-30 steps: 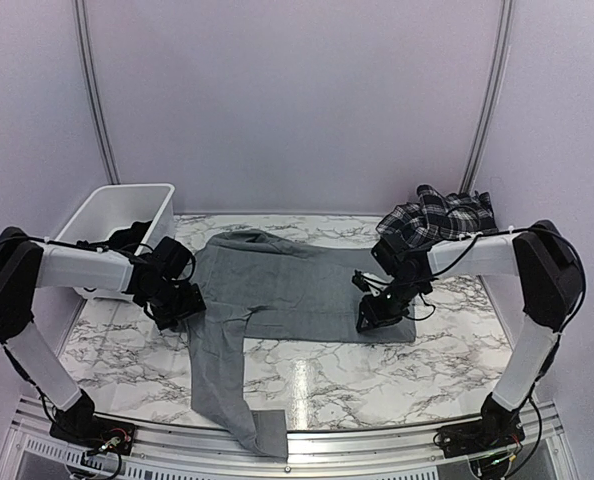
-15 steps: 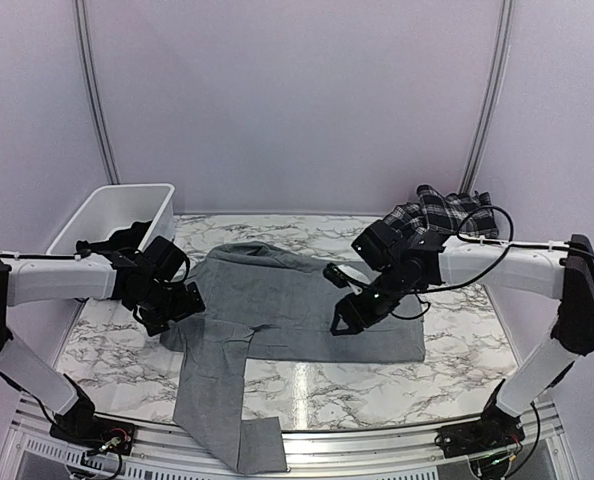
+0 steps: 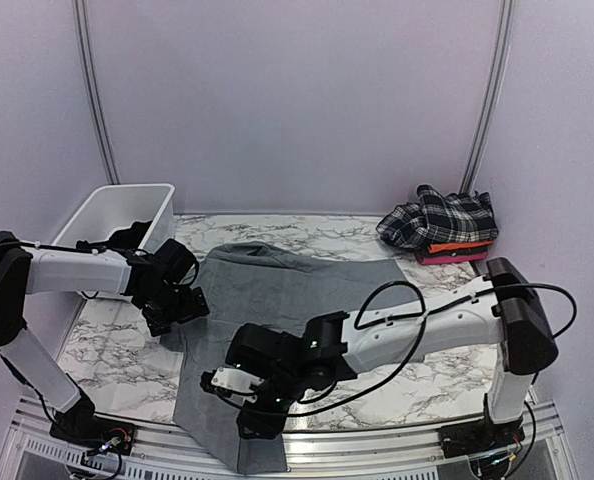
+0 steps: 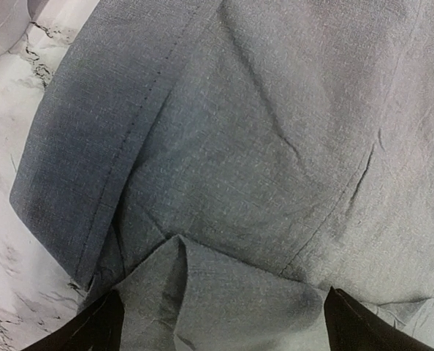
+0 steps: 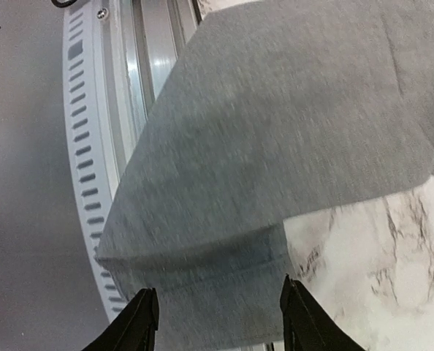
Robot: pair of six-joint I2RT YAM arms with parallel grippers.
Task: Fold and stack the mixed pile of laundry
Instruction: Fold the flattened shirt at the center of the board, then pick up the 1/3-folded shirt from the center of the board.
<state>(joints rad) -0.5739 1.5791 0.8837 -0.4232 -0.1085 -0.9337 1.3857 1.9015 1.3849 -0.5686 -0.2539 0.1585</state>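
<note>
Two parted grippers over grey trousers [image 3: 297,290] spread on the marble table [image 3: 457,350].
Trousers lie from the back centre to the near edge, one leg end overhanging the metal rail [image 5: 93,146] – the left gripper [image 3: 189,306] hovers at their left edge, fingers [image 4: 93,329] spread wide over a raised fold, gripping nothing. The right gripper [image 3: 255,418] reaches across to the near edge, left of centre, above the leg's hem; its fingers [image 5: 140,322] stand partly apart, nothing visibly clamped. At the back right corner a black-and-white plaid piece [image 3: 439,218] tops an orange layer [image 3: 457,247] and a red-pink piece [image 3: 452,258]. Black cloth [image 3: 127,238] sits in the white basket [image 3: 97,215] – back left corner.
</note>
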